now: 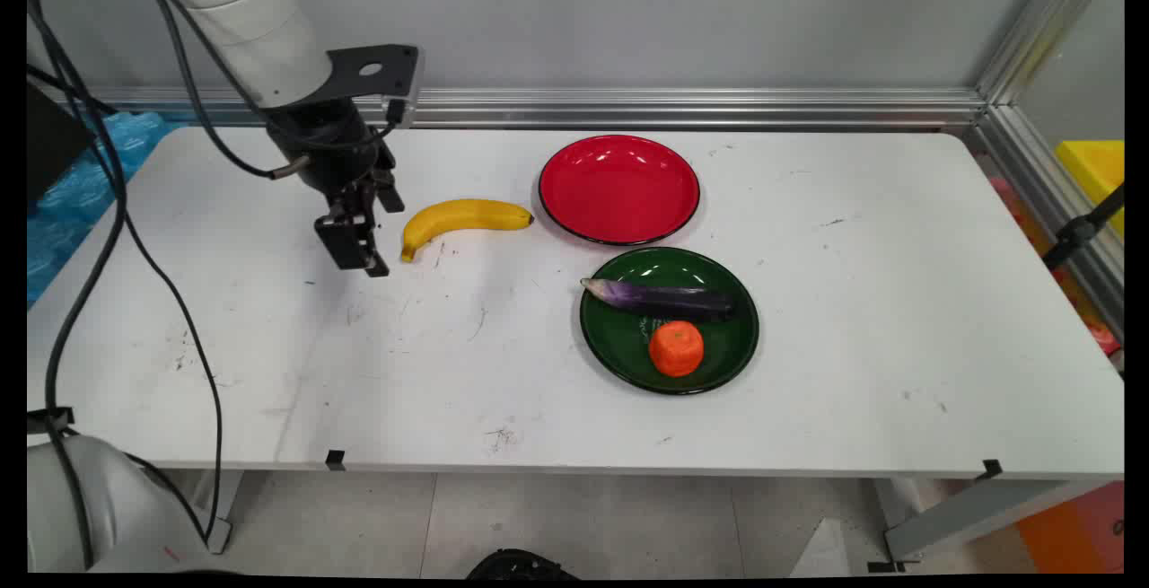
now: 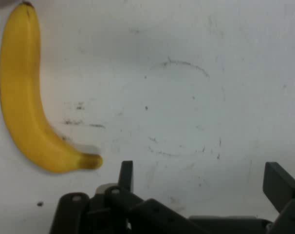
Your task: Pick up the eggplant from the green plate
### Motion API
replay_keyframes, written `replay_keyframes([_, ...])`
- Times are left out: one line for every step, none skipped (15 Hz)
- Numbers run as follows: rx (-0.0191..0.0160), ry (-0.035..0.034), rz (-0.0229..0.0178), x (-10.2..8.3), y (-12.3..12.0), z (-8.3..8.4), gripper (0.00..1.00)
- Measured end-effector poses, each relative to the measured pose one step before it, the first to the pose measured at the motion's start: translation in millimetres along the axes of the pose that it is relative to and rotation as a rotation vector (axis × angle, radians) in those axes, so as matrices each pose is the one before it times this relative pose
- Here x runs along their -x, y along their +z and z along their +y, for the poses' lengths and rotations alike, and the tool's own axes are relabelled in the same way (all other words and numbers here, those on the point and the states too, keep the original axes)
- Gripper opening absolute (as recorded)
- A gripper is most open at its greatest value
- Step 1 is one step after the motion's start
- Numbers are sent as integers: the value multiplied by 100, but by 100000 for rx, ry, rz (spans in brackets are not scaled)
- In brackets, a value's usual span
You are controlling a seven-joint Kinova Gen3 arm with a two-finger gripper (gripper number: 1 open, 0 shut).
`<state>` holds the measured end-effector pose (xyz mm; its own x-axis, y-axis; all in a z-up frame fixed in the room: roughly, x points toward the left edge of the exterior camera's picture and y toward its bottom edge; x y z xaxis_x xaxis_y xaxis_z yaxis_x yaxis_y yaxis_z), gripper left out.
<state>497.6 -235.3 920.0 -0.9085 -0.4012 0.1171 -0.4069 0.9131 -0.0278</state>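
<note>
The hand hangs open and empty just beside the banana near the worktop's far edge, not touching it.

The arm reaches in from the upper left, its tool pointing downward (fingers spread wide, holding nothing).

Bare table beneath the spread jaws, only the banana just beside them

Gripper just beside banana
</note>
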Motion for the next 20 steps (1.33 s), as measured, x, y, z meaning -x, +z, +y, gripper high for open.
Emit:
replay_keyframes([-164,150,544,-367,50,-143,100])
replay_keyframes([-130,1,649,-475,65,-143,100])
replay_keyframes([275,-313,1098,-545,74,-104,100])
replay_keyframes([313,-286,1438,-801,123,-116,100])
replay_keyframes([219,-199,1695,-1018,159,-136,100])
replay_keyframes([160,-195,1616,-966,159,-99,100])
replay_keyframes([183,-56,1785,-1193,220,-89,100])
replay_keyframes([230,1,1848,-1213,253,-41,100])
replay_keyframes([219,-120,1696,-1059,268,-12,100])
replay_keyframes([190,-182,1375,-861,249,-6,100])
replay_keyframes([227,-283,1440,-863,320,13,100])
replay_keyframes([239,-482,1868,-1116,493,2,100])
replay_keyframes([125,-420,1787,-1045,567,-9,100])
replay_keyframes([-114,-135,1349,-845,556,-20,100])
replay_keyframes([-133,-65,1473,-956,763,-37,100])
replay_keyframes([-66,54,875,-638,621,-21,100])
replay_keyframes([-2,186,734,-538,651,-10,100])
replay_keyframes([19,365,814,-560,794,-24,100])
replay_keyframes([-45,640,806,-476,827,-27,100])
replay_keyframes([-83,758,741,-368,737,-42,100])
